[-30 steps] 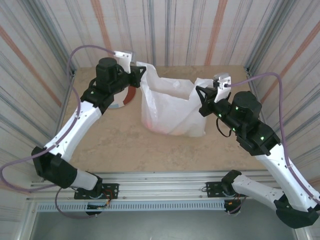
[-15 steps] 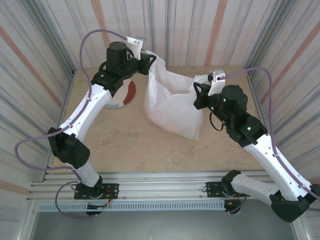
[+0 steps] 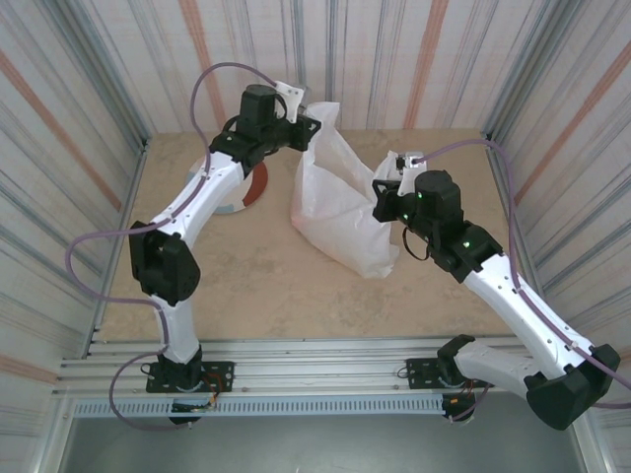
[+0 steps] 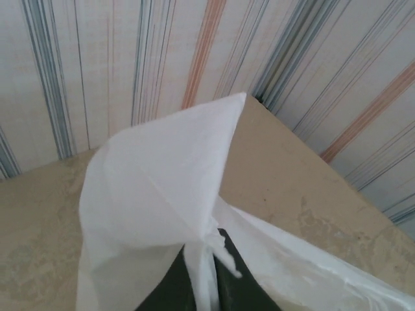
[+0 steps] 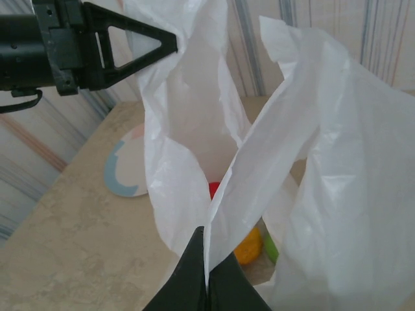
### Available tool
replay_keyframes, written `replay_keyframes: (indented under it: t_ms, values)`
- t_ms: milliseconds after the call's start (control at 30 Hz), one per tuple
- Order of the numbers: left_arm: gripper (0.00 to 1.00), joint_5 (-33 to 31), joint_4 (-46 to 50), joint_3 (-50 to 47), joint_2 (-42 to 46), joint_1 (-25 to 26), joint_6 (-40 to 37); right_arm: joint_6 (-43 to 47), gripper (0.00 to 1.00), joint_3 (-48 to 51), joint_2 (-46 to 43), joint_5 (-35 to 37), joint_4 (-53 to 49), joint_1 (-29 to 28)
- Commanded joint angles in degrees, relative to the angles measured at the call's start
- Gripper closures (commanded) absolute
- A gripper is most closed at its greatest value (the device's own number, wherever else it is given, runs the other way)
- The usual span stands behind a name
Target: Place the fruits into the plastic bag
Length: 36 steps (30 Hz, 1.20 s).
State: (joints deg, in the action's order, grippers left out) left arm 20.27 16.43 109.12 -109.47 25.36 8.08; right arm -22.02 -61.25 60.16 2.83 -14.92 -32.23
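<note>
Held lower now: plastic bag [image 3: 340,207], fruits [image 5: 249,245] inside.

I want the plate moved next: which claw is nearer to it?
Left. The left claw pinches the plastic bag beside the plate; the right claw pinches it across the bag from the plate.

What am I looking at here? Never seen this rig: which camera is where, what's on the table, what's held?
Two robot arms are bolted at the table's near edge. The overhead picture is from a fixed camera above and behind them; the others from a camera on each wrist. On the table sit a multicoloured plate and a white plastic bag. The left end effector and the right end effector each pinch the bag's upper edge, holding it up between them. The right wrist view looks inside: a red fruit, an orange fruit and a green fruit.
</note>
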Motion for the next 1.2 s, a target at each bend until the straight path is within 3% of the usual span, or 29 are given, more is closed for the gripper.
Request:
replay_keyframes:
  t_ms: [0, 133, 300, 600, 800, 933, 1033, 1167]
  values:
    - [0.74, -0.9, -0.7, -0.4, 3.2, -0.9, -1.4, 0.5, 0.92, -1.9, -0.1, -3.8, 0.9, 0.3]
    - [0.52, -1.2, -3.1, -6.5, 8.0, -1.5, -1.2, 2.3, 0.71, -3.9, -0.3, -7.3, -1.4, 0.3]
    - [0.22, -1.6, -8.7, -17.8, 17.5, -2.2, 0.2, 4.8, 0.32, -6.8, -2.6, -9.3, -7.9, 0.4]
    - [0.02, -3.1, -17.6, -41.8, 37.2, -2.9, 7.8, 8.4, 0.02, -7.0, -10.8, -6.4, -15.6, 0.8]
    - [0.01, -7.5, -18.9, -54.6, 48.0, -2.8, 11.7, 10.2, 0.01, -7.2, -14.4, -3.0, -16.8, 1.2]
    - [0.01, -17.9, -18.5, -63.4, 54.4, -2.9, 12.0, 12.3, 0.01, -6.0, -15.2, 5.6, -17.3, 2.8]
    - [0.01, -23.1, -18.1, -68.4, 58.0, -2.9, 12.2, 13.1, 0.01, -3.5, -13.9, 10.5, -15.2, 6.6]
    - [0.01, -27.9, -18.9, -73.0, 59.9, -3.0, 11.3, 10.9, 0.01, 1.7, -10.8, 9.5, -9.3, 14.4]
